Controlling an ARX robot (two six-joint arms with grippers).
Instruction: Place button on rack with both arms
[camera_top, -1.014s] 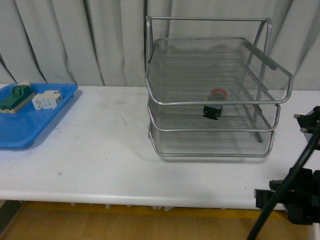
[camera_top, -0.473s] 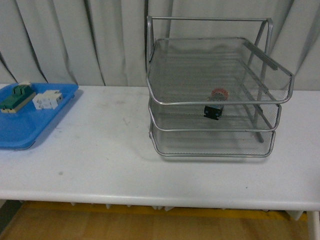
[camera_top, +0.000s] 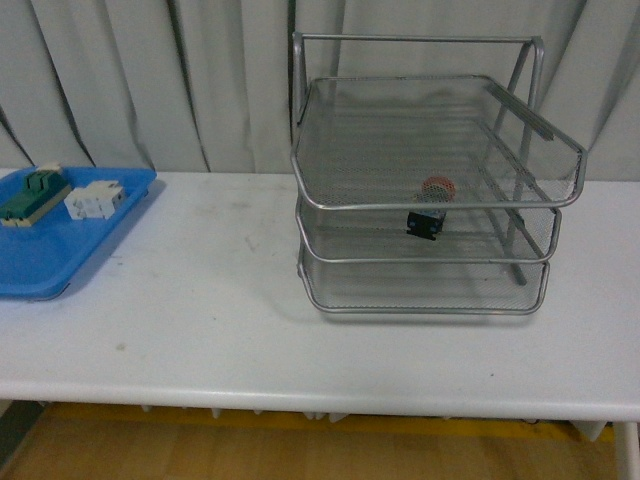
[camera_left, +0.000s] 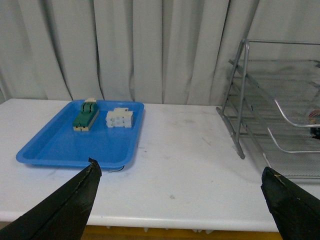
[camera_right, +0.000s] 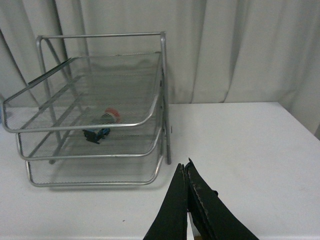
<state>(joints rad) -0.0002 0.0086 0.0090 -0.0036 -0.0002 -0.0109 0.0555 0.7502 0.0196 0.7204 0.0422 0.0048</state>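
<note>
The button (camera_top: 428, 208), red cap on a black and blue body, lies on the middle tier of the silver wire rack (camera_top: 330, 160) on the white table. It also shows in the right wrist view (camera_right: 102, 125), inside the rack (camera_right: 162, 90). Neither arm shows in the front view. My left gripper (camera_left: 182, 172) is open and empty, high over the table's front edge, between the blue tray and the rack (camera_left: 240, 100). My right gripper (camera_right: 184, 167) is shut and empty, above the table to the right of the rack.
A blue plastic tray (camera_top: 40, 262) at the table's left holds a green and beige switch (camera_top: 32, 196) and a white blocky component (camera_top: 93, 199). Both show in the left wrist view, on the tray (camera_left: 60, 147). Grey curtains hang behind the table.
One second ago the right arm showed at the lower right of the front view; it has since left that view. The button and rack have not moved.
</note>
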